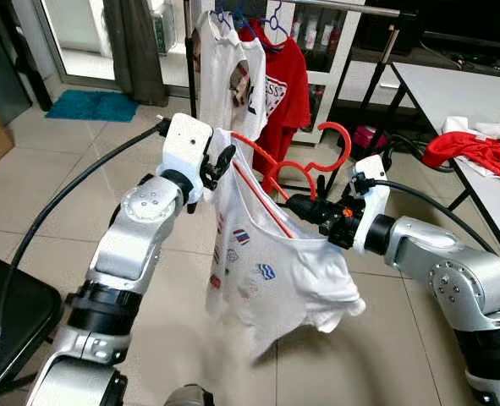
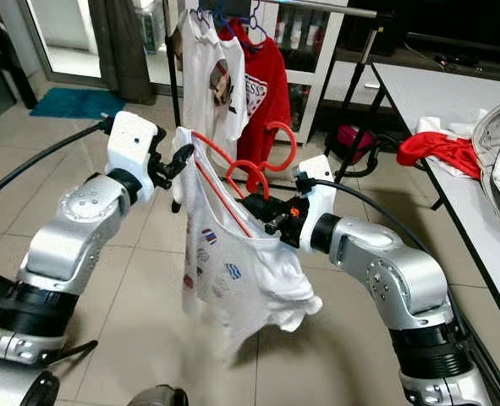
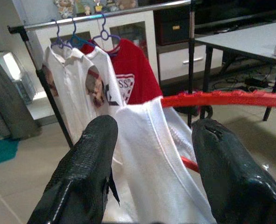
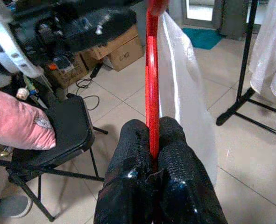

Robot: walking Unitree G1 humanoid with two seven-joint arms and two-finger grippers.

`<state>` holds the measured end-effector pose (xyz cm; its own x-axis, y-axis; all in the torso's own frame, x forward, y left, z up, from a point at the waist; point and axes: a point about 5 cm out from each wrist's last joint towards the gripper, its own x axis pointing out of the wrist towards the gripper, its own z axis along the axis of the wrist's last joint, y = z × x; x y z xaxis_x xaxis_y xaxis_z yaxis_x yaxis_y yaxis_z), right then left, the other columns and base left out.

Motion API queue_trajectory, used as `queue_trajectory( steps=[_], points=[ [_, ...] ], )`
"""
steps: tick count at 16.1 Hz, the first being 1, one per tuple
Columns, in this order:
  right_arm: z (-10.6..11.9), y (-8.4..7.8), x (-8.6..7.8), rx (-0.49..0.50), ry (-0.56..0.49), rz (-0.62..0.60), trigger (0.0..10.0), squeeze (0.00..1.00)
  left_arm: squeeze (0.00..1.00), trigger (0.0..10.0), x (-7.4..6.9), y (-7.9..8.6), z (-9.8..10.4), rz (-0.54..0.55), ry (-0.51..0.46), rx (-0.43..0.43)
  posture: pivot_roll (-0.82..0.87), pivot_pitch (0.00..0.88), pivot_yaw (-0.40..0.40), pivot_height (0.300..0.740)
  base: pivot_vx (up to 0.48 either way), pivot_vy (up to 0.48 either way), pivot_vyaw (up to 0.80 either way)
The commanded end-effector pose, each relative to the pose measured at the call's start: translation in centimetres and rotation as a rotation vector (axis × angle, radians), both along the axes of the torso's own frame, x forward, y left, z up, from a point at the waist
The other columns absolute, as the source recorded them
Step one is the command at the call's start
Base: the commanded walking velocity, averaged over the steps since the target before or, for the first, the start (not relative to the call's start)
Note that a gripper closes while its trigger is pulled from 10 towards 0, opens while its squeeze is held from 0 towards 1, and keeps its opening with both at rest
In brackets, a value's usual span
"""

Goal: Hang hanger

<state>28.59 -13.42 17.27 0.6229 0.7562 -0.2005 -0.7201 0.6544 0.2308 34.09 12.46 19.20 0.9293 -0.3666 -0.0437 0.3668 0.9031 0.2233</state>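
Right wrist view: right pincer [image 4: 154, 154] clamped on red hanger [image 4: 152, 70].
Left pincer [image 3: 152, 154]: parted around shirt [image 1: 266, 262] shoulder.
Handling: hanger stiff, light; shirt limp, may slide.
Hold: hanger bar.

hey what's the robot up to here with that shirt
It is holding a red hanger with a white t-shirt on it, out in front of the clothes rail. The right gripper is shut on the hanger's bar; the left gripper sits open around the shirt's shoulder. The hanger is not on the rail yet.
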Motion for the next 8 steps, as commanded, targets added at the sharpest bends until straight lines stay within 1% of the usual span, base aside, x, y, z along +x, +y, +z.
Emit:
queue_trajectory(
  steps=[1, 2, 3, 4, 5, 6, 7, 8],
  points=[
    [0.9, 0.0, -0.2, 0.027, -0.031, 0.017, 10.0, 0.00, 0.00, 10.0, 0.3, 0.0, 0.4, 0.010, -0.016, 0.000, -0.03, 0.000, -0.046, 0.740, 0.000, 0.000, 0.00],
    [1.0, 0.2, -0.5, 0.036, -0.037, 0.039, 10.0, 0.00, 0.00, 10.0, 0.7, 0.0, 0.4, 0.021, -0.025, -0.001, -0.03, 0.000, -0.046, 0.740, 0.000, 0.000, 0.00],
    [1.3, 0.4, -0.9, 0.046, -0.048, 0.083, 10.0, 0.00, 0.00, 4.9, 1.1, -0.1, 0.3, 0.033, -0.020, -0.033, -0.03, 0.000, -0.046, 0.740, 0.000, 0.000, 0.00],
    [1.3, 0.5, -1.0, 0.048, -0.051, 0.090, 10.0, 0.00, 0.00, 4.9, 1.2, -0.2, 0.3, 0.032, -0.017, -0.040, -0.03, 0.000, -0.046, 0.740, 0.000, 0.000, 0.00],
    [1.5, 0.6, -1.1, 0.055, -0.057, 0.107, 10.0, 0.00, 0.00, 2.1, 1.2, -0.4, 0.1, 0.025, -0.018, -0.043, -0.03, 0.000, -0.053, 0.740, 0.000, 0.000, 0.00],
    [1.5, 0.7, -1.2, 0.058, -0.058, 0.116, 10.0, 0.00, 0.00, 1.7, 1.3, -0.5, -0.1, 0.012, -0.014, -0.052, -0.03, 0.000, -0.053, 0.740, 0.000, 0.000, 0.00],
    [1.6, 0.7, -1.2, 0.060, -0.059, 0.124, 10.0, 0.00, 0.00, 0.0, 1.4, -0.7, -0.2, 0.006, -0.011, -0.057, -0.03, 0.000, -0.056, 0.740, 0.000, 0.000, 0.00],
    [1.6, 0.7, -1.2, 0.058, -0.059, 0.133, 10.0, 0.00, 0.00, 0.0, 1.6, -0.9, -0.4, -0.003, -0.003, -0.060, -0.03, 0.000, -0.056, 0.740, 0.000, 0.000, 0.00]
  ],
)
